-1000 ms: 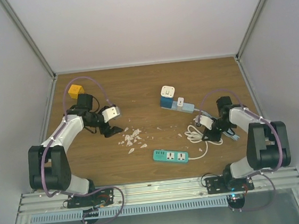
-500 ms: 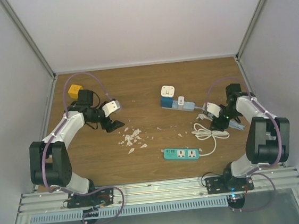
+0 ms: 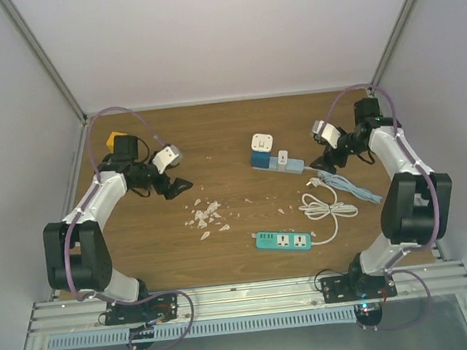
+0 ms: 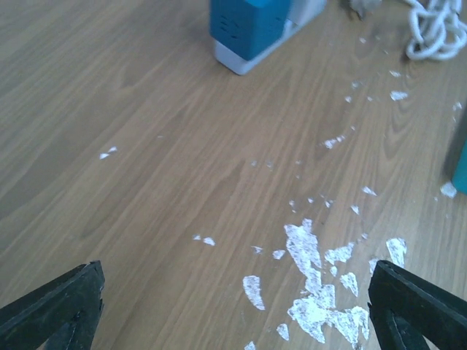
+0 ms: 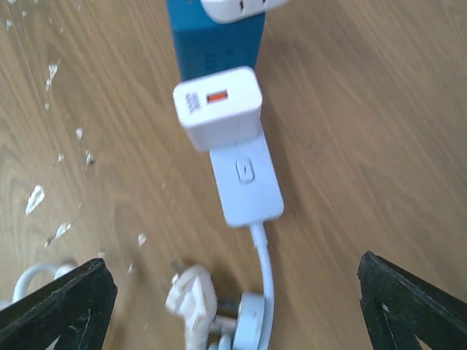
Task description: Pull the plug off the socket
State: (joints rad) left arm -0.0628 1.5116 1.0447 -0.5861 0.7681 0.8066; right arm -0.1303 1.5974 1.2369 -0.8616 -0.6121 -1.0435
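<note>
The plug is a white square block with a small orange mark on top. It sits in the socket, a blue strip with a white end, at the back right of the table. The right gripper is near it, fingers spread wide and empty; the left gripper, also spread, is well apart, over white crumbs.

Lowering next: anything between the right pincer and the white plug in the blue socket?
Nothing visible. The open right pincer faces the white plug directly; a loose plug lies on the table, short of it.
</note>
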